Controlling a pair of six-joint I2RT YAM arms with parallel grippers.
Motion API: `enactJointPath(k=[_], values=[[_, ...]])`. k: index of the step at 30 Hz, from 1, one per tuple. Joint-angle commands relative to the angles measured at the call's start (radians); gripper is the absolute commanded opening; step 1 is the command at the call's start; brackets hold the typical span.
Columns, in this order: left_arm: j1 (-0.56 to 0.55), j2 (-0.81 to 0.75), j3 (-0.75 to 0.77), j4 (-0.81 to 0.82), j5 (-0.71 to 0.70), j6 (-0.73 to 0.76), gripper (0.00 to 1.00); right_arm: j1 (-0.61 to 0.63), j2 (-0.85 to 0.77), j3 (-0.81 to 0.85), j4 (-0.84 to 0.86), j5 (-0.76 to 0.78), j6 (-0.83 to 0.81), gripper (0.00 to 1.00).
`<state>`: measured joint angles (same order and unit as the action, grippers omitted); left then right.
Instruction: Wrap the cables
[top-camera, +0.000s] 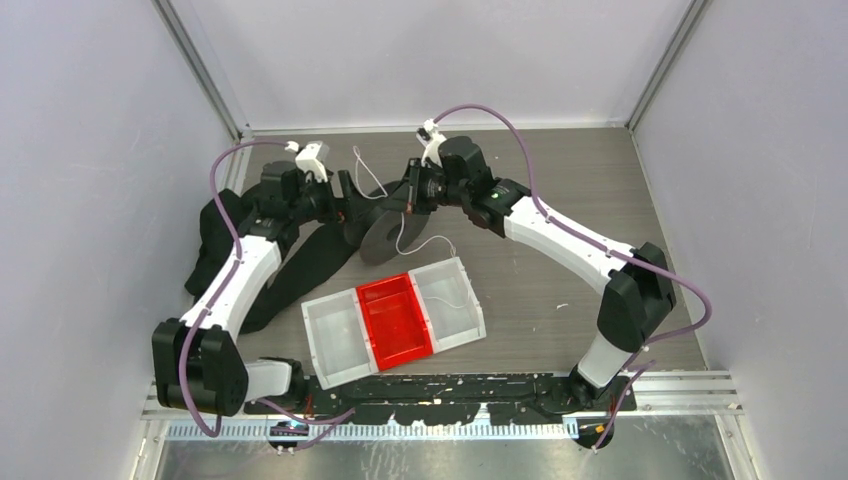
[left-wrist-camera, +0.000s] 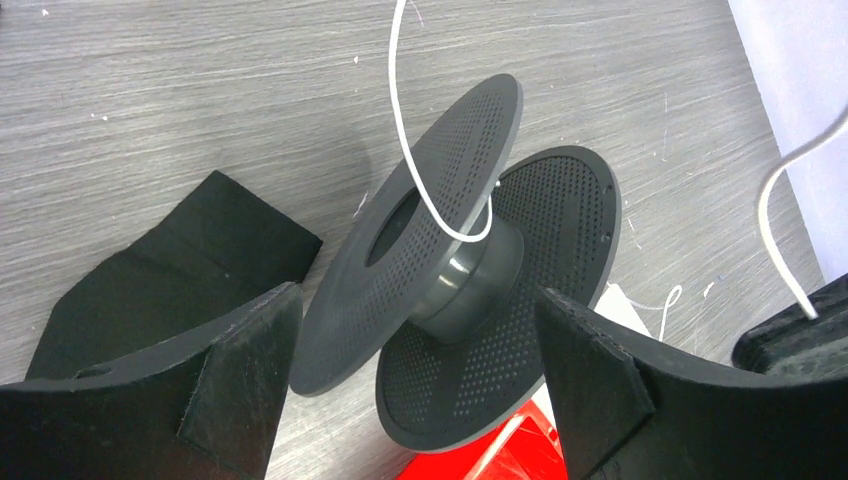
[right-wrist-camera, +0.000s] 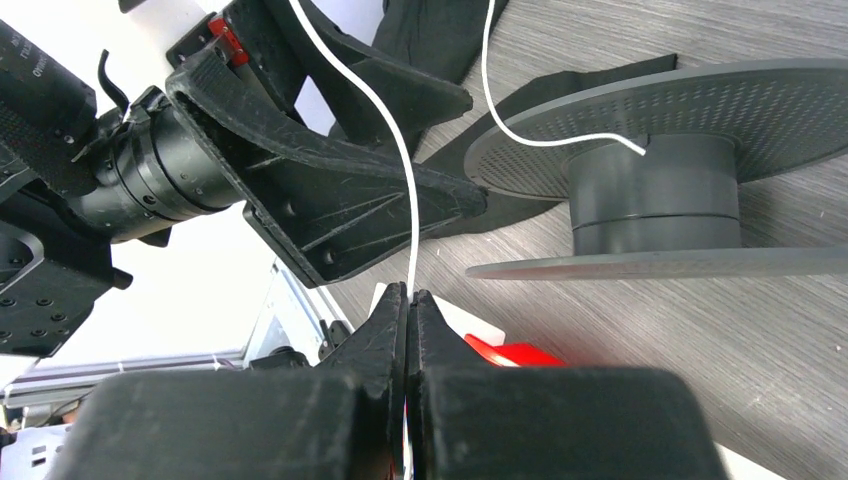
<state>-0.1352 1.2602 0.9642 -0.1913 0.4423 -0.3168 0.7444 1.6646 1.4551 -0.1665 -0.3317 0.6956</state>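
Observation:
A thin white cable (top-camera: 366, 175) loops over the far middle of the table. A dark grey perforated spool (top-camera: 380, 235) lies tilted there. In the left wrist view, the cable (left-wrist-camera: 405, 150) drops onto the spool's hub (left-wrist-camera: 480, 275). My left gripper (left-wrist-camera: 420, 340) is open, with its fingers on either side of the spool and apart from it; it is just left of the spool in the top view (top-camera: 350, 205). My right gripper (right-wrist-camera: 412, 295) is shut on the cable (right-wrist-camera: 396, 145), just right of the spool (right-wrist-camera: 655, 190); it also shows from above (top-camera: 405, 200).
A wide black fabric strap (top-camera: 310, 260) lies left of the spool, under my left gripper. A three-part tray (top-camera: 330, 340) with a red middle bin (top-camera: 395, 320) sits in front of it, with a cable end trailing into its right bin (top-camera: 450, 290). Walls close in on three sides.

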Motion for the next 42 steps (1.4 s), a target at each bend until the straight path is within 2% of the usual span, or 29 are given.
enactJointPath(k=[1, 16, 27, 42], values=[[0.006, 0.021, 0.004, 0.108, 0.021, -0.023, 0.87, 0.007, 0.013, 0.055, 0.066, -0.025, 0.028, 0.01], [0.002, 0.107, 0.02, 0.187, 0.094, -0.037, 0.82, 0.013, 0.025, 0.072, 0.109, -0.061, 0.063, 0.01], [-0.004, 0.186, 0.061, 0.207, 0.14, 0.049, 0.77, 0.012, 0.034, 0.079, 0.109, -0.077, 0.071, 0.01], [-0.012, 0.202, 0.077, 0.265, 0.169, 0.036, 0.79, 0.014, 0.046, 0.08, 0.122, -0.098, 0.093, 0.01]])
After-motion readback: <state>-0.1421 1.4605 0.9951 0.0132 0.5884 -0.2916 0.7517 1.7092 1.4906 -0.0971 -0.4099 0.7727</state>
